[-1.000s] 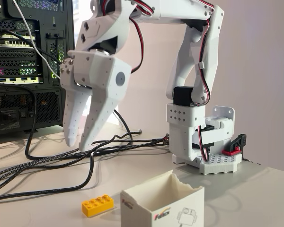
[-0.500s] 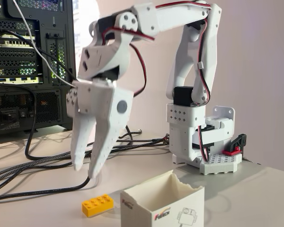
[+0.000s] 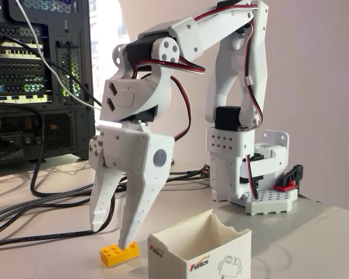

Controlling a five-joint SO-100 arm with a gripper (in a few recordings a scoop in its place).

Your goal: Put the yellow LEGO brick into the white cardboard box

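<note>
The brick (image 3: 120, 253) lay flat on the surface (image 3: 314, 238), studs up, just left of the box (image 3: 199, 252) and apart from it. The gripper (image 3: 111, 236) pointed down over the brick, fingers apart and empty. One fingertip (image 3: 124, 244) was at the brick's top face; contact could not be confirmed. The other hung left of it, above the surface. This spread suited straddling the brick. The box stood open-topped, ready to receive it.

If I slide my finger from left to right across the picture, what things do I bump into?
Computer case → yellow brick → white box → robot base.
</note>
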